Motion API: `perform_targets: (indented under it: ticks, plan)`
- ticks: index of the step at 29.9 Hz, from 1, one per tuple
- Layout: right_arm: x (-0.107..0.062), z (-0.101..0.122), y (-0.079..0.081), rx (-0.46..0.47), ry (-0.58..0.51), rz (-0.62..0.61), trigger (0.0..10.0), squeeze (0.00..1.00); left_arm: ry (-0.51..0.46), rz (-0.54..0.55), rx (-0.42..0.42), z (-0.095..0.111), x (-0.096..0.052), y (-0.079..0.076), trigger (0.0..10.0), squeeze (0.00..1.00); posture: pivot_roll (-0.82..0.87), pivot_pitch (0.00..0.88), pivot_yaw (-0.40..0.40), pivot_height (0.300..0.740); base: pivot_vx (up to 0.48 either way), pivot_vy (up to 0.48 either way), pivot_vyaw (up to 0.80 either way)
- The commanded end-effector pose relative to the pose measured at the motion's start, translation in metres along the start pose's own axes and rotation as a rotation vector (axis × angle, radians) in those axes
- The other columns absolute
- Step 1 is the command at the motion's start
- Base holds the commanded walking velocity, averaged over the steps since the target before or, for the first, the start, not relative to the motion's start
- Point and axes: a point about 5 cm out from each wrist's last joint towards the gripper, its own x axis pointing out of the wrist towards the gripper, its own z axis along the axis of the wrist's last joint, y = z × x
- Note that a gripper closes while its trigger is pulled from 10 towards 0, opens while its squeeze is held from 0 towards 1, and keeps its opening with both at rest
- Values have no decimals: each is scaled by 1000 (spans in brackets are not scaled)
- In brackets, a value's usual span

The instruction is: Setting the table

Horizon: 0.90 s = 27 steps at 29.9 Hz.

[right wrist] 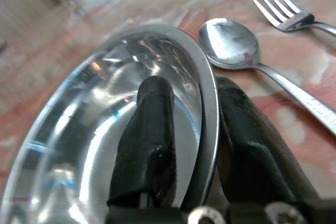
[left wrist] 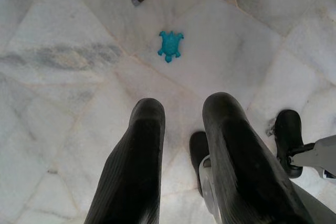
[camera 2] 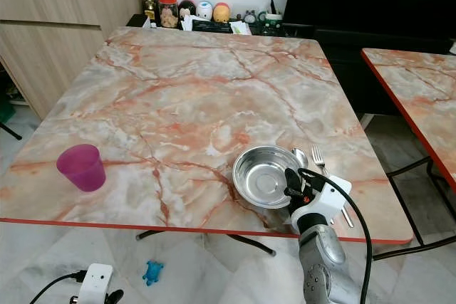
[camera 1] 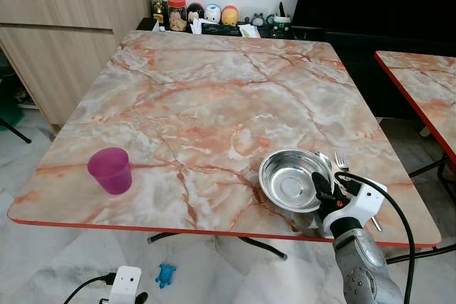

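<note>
My right hand (camera 1: 326, 191) sat at the lower right of the frame, its two fingers closed over the near rim of the steel bowl (camera 1: 289, 180), one finger (right wrist: 149, 129) inside and the other outside (the rim ran straight between them). The bowl rested on the marble table (camera 1: 214, 105) near its front edge and held nothing but reflections. Just beside it, toward the right edge of the frame, lay a spoon (right wrist: 231, 45) and then a fork (right wrist: 283, 11), both flat on the table, the spoon close to the bowl's rim though I could not tell whether it touched.

At the lower left of the frame a purple cup (camera 1: 110, 170) stood upright, well apart from the bowl; I could not make out anything in it.

My left hand (left wrist: 184, 145) hung over the pale tiled floor (left wrist: 63, 56) with its fingers a narrow way apart, holding nothing. A small blue turtle toy (left wrist: 170, 45) lay on the tiles beyond them.
</note>
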Motion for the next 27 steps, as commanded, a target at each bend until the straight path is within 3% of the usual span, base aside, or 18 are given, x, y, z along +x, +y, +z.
perform_targets:
  ticks: [1, 2, 6, 8, 11, 20, 27]
  plan:
    - [3, 13, 8, 91, -85, 63, 0, 0, 39, -1, 8, -9, -2, -1, 10000, 0, 104, 0, -50, 740, 0, 0, 0]
    - [4, 20, 15, 152, -134, 102, 10000, 0, 40, 5, 11, -9, -2, 0, 10000, 0, 109, 0, -47, 740, 0, 0, 0]
    - [7, 32, 21, 239, -211, 127, 10000, 0, 43, 20, 25, -9, -2, 3, 10000, 0, 112, 0, -42, 740, 0, 0, 0]
    - [10, 35, 26, 190, -233, 159, 10000, 0, 47, 28, 41, -8, -2, 6, 10000, 0, 106, 0, -36, 740, 0, 0, 0]
    - [7, 40, 34, 194, -251, 225, 10000, 0, 45, 25, 50, -7, -1, 5, 10000, 0, 95, 0, -38, 740, 0, 0, 0]
    - [6, 45, 22, 196, -257, 207, 10000, 0, 27, -10, 27, -3, 1, -10, 10000, 0, 86, 0, -60, 740, 0, 0, 0]
    - [-1, 34, 12, 151, -183, 226, 10000, 0, 37, -18, 0, -14, -2, -22, 10000, 0, 101, 0, -108, 740, 0, 0, 0]
